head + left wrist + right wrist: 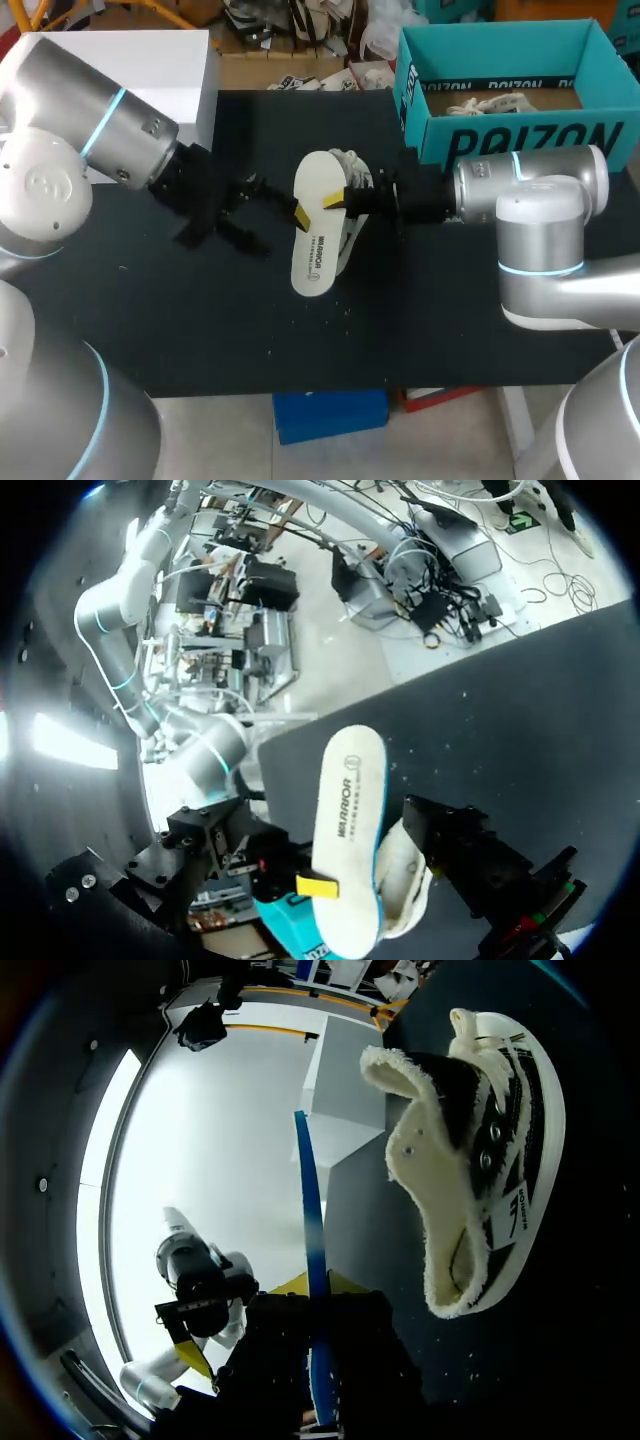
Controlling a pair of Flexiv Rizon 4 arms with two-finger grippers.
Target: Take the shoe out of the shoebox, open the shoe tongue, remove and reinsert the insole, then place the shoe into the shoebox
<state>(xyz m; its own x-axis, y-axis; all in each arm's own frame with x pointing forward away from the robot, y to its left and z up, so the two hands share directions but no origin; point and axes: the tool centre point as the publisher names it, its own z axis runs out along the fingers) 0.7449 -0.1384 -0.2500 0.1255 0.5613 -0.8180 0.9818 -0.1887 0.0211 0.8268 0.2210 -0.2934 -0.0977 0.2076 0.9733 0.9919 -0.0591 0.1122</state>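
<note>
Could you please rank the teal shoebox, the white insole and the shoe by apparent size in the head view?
1. teal shoebox
2. white insole
3. shoe, though this is unsure, since the insole hides much of it

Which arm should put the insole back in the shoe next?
Left. Its tool is reaching in to take the insole, close beside the shoe; the right tool is holding it out.

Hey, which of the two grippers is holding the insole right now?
The right gripper: its yellow fingertips pinch the white insole from both sides. The left gripper is reaching in to take it.
</note>
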